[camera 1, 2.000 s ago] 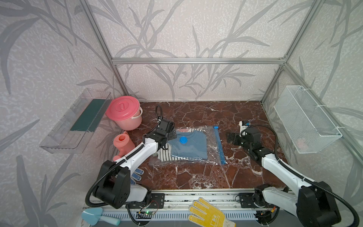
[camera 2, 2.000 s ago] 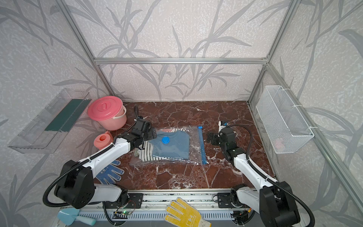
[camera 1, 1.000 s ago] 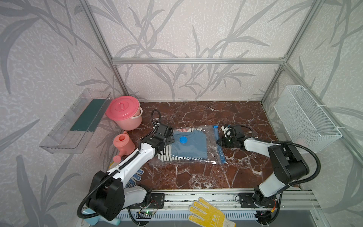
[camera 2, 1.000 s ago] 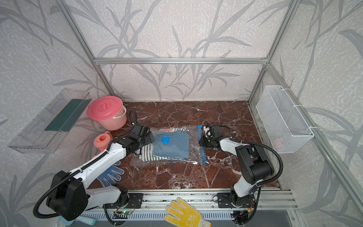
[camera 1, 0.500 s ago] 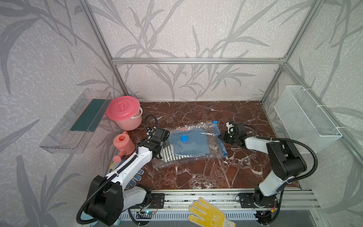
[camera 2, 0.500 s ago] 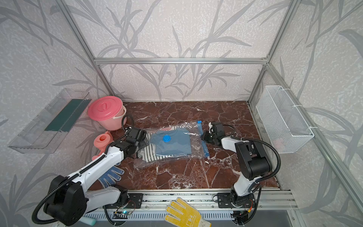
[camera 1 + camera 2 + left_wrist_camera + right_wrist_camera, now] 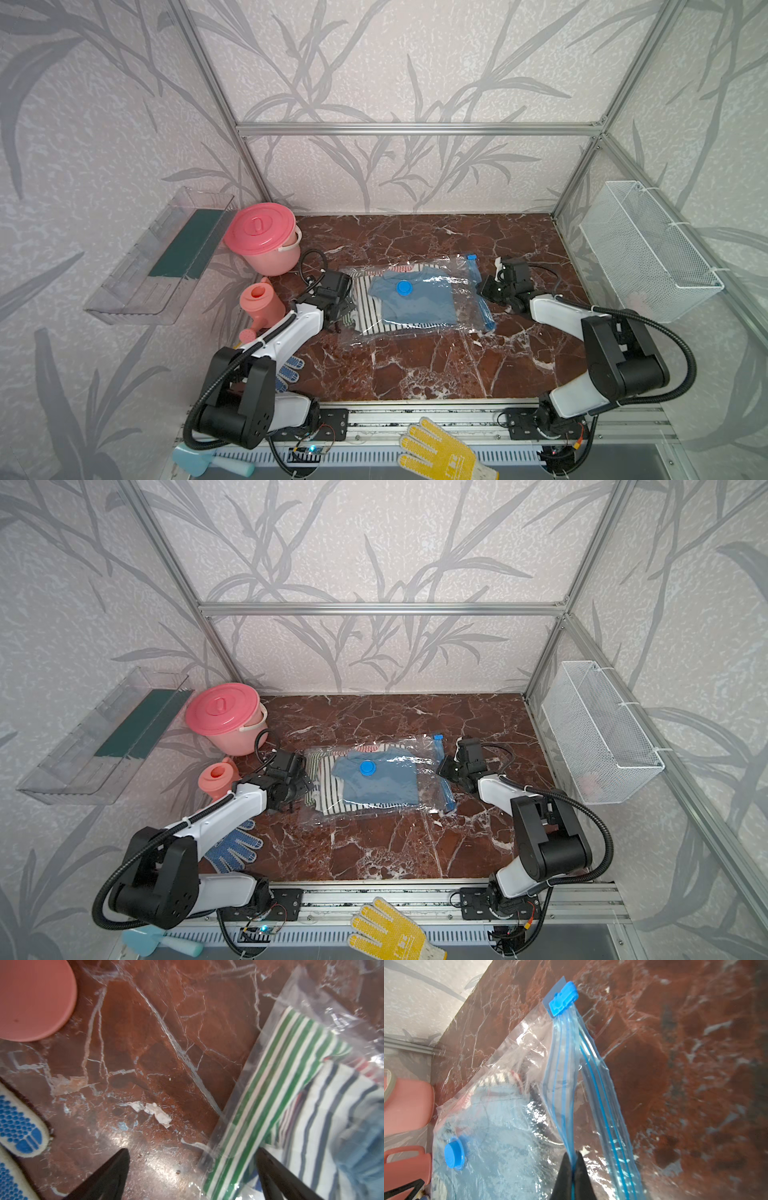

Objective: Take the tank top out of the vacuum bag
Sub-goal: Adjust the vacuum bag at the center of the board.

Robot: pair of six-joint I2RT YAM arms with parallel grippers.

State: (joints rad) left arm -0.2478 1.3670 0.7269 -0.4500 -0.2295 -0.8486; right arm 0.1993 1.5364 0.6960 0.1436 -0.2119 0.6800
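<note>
At the middle of the red marble counter (image 7: 415, 374), the vacuum bag (image 7: 459, 291) lies flat, seen in both top views (image 7: 428, 771), packed with folded clothes – a blue garment (image 7: 415, 307) on top and striped pieces beneath. Which of them is the tank top cannot be told. The round blue valve cap (image 7: 403, 287) sits on the bag's upper face over the blue garment.

Along the bag's right edge runs the blue zip strip (image 7: 484, 309), its slider clip (image 7: 470, 257) at the far end. The right tool (image 7: 484, 286) has its jaws pressed together on that strip; the right wrist view shows the right tool (image 7: 572, 1159) pinching one layer of the strip (image 7: 564, 1064) and lifting it off the other.

At the bag's left edge the left tool (image 7: 343, 318) hangs low with its jaws spread wide. The left wrist view shows the left tool (image 7: 192, 1151) with one finger over the green-striped cloth (image 7: 270, 1088) in the bag's near left corner and the other over bare counter, holding nothing.

A lidded pink bucket (image 7: 262, 237) and a pink watering can (image 7: 262, 301) stand to the left – a blue-dotted glove (image 7: 232, 848) lies near the left arm's base.
</note>
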